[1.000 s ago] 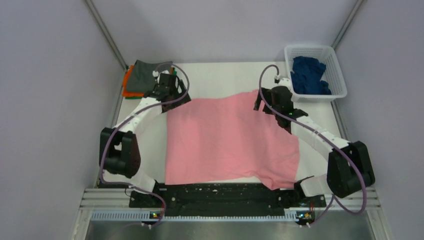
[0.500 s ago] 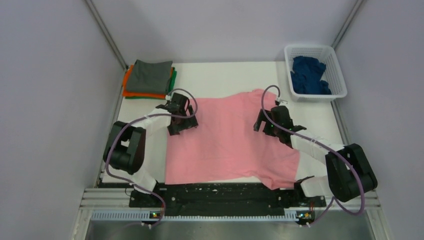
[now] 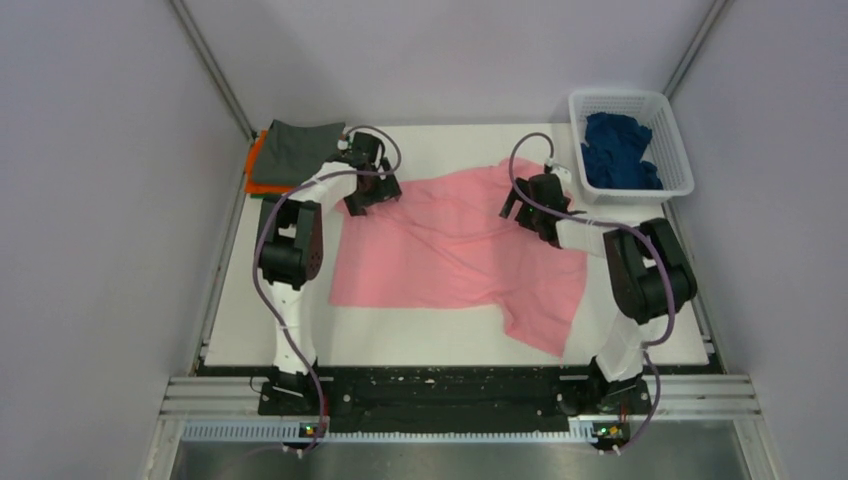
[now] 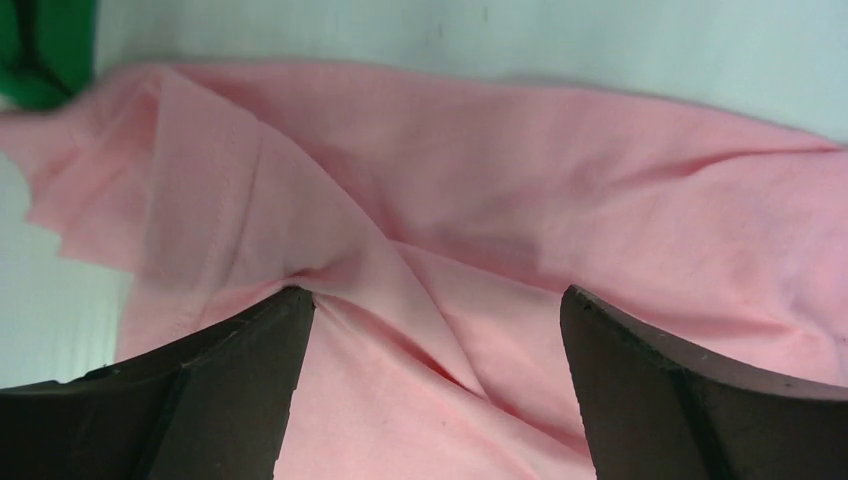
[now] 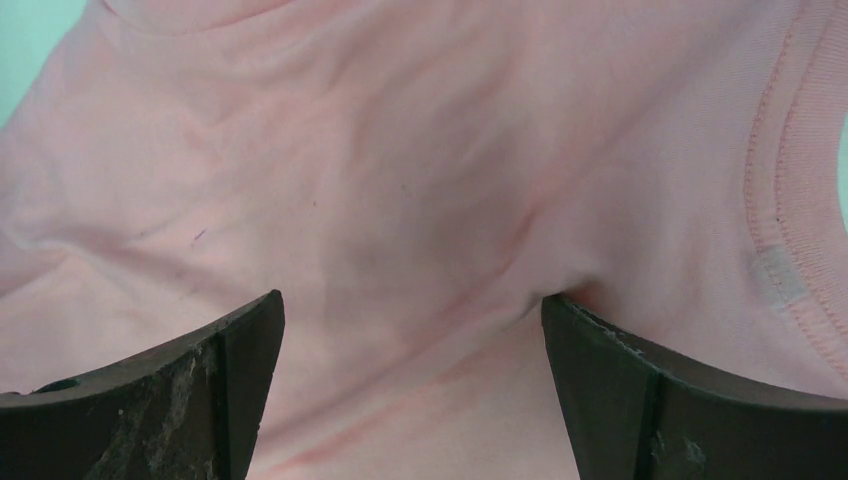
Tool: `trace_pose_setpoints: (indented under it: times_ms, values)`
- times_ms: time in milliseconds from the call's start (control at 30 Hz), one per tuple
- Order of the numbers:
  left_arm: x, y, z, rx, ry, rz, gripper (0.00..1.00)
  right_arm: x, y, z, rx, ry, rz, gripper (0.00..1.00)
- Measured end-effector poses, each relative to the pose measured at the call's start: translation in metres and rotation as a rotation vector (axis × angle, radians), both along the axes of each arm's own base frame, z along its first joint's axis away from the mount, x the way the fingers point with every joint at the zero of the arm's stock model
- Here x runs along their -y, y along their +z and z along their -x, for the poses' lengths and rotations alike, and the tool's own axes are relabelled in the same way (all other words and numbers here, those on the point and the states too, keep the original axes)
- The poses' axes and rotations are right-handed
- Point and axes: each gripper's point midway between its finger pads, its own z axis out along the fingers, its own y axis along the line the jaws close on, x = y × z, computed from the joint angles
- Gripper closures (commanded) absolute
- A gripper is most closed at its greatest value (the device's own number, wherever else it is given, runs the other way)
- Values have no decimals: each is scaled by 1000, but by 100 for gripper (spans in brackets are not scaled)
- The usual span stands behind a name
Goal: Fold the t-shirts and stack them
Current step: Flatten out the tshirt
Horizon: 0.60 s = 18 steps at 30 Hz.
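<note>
The pink t-shirt [image 3: 450, 260] lies spread across the middle of the table [image 3: 420, 345], its near hem well back from the arm bases. A loose flap [image 3: 540, 325] hangs out toward the near right. The cloth is thin, light and limp. It creases under slight load and will drag or bunch rather than slide as a sheet, so expect no stiffness when it is lifted. At the far part of the shirt, the left gripper [image 3: 368, 195] sits on the far-left corner and the right gripper [image 3: 522, 208] on the far-right area, near the collar rib [image 5: 790, 200]. Both wrist views show the fingers [image 4: 230, 380] spread wide with nothing pinched between them; the tips rest on the fabric, and wrinkles radiate from the contact points. For folding, take hold at a doubled edge, a shoulder seam or the hem, where a pinch captures both layers; a single layer from the middle would likely tent. Beyond, at the far left, the grey t-shirt [image 3: 302, 150] tops a stack with the orange t-shirt [image 3: 256, 172] and green t-shirt [image 4: 40, 50]. At the far right, the navy t-shirt [image 3: 618, 150] lies crumpled in the basket [image 3: 620, 97].
</note>
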Motion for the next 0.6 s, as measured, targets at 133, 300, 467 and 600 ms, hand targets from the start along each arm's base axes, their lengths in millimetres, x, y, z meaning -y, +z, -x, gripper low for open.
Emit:
trace_pose_setpoints:
  times_ms: [133, 300, 467, 600]
  values:
    - [-12, 5, -29, 17, 19, 17, 2, 1, 4, -38, 20, -5, 5, 1]
    - [-16, 10, -32, 12, 3, 30, 1, 4, 6, -36, -18, 30, 47, 1]
    - [-3, 31, 27, -1, -44, 20, 1, 14, 45, 9, 23, 42, 30, 1]
    - [4, 65, 111, 51, -61, 21, 1, 30, 101, 60, 181, 6, -48, 1]
